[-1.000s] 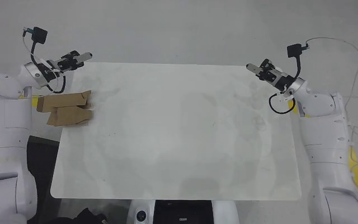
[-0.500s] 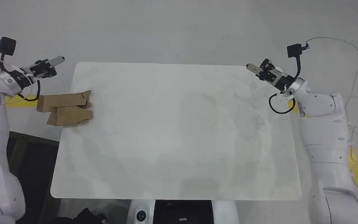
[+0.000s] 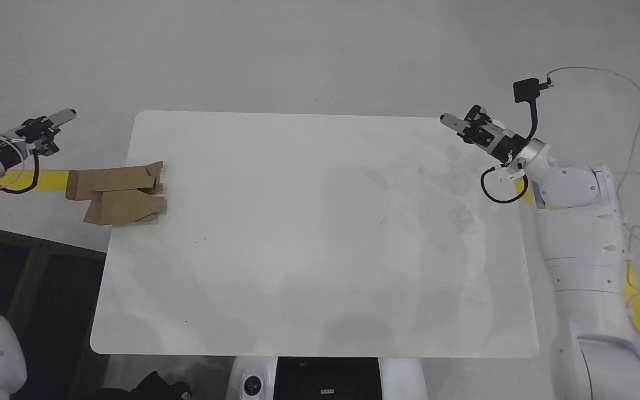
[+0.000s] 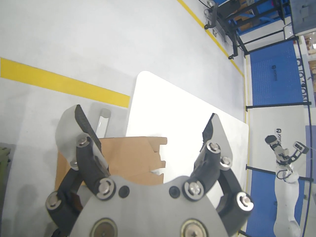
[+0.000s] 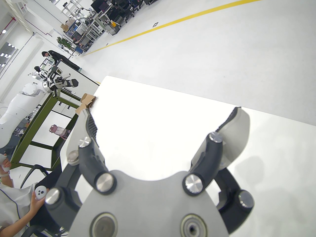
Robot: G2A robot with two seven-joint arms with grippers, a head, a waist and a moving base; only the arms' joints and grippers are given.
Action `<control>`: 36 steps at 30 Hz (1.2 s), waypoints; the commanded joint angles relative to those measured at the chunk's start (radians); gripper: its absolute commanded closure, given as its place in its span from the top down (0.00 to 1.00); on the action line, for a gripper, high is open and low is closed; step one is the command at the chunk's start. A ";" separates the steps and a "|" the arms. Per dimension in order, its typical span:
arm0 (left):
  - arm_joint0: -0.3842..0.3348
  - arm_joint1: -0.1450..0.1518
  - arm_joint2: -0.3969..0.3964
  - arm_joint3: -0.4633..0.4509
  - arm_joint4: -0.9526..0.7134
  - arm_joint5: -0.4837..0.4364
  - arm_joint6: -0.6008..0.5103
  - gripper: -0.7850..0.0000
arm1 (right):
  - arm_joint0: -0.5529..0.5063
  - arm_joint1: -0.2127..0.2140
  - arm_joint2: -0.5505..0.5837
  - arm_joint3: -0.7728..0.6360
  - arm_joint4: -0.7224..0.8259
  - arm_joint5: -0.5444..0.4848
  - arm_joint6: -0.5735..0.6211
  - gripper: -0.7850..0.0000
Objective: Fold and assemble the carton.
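The carton point(image 3: 118, 193) is seen lying flat and unassembled at the left edge of the white table point(image 3: 320, 250), as brown cardboard in two flattened layers with notched flaps turned toward the table's middle. Only the flap end rests on the tabletop, and the rest juts out beyond the edge (what carries that part cannot be made out). In the left wrist view the carton point(image 4: 128, 156) is shown just below the left gripper point(image 4: 145, 119), whose fingers are spread wide with nothing between them. From above, the left gripper point(image 3: 60, 116) is found off the table, out past its far left corner and over the floor, apart from the carton. A yellow floor line point(image 4: 64, 85) runs up to the table's edge near the cardboard. The right gripper point(image 3: 450, 122) is held at the table's far right corner, well apart from the carton; in its own view the right gripper point(image 5: 160, 114) is likewise seen released and empty, with the carton point(image 5: 85, 101) small at the opposite edge.
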 commanded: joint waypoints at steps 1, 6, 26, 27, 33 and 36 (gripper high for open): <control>0.001 0.008 0.005 0.005 0.054 0.029 0.043 1.00 | 0.000 0.000 0.000 0.000 0.000 0.000 0.000 1.00; 0.010 0.021 0.017 0.017 0.153 0.098 0.143 1.00 | 0.000 0.000 0.000 0.000 0.000 0.000 0.000 1.00; 0.028 -0.003 0.102 0.131 0.126 0.173 0.069 1.00 | 0.000 0.000 0.000 0.000 0.000 0.000 0.000 1.00; 0.029 -0.004 0.107 0.132 0.131 0.180 0.072 1.00 | 0.000 0.000 0.000 0.000 0.000 0.000 0.000 1.00; 0.024 -0.012 0.128 0.152 0.122 0.205 0.050 0.66 | 0.000 0.000 0.000 0.000 0.000 0.000 0.000 1.00; 0.019 -0.015 0.135 0.161 0.110 0.207 0.031 0.34 | 0.000 0.000 0.000 0.000 0.000 0.000 0.000 1.00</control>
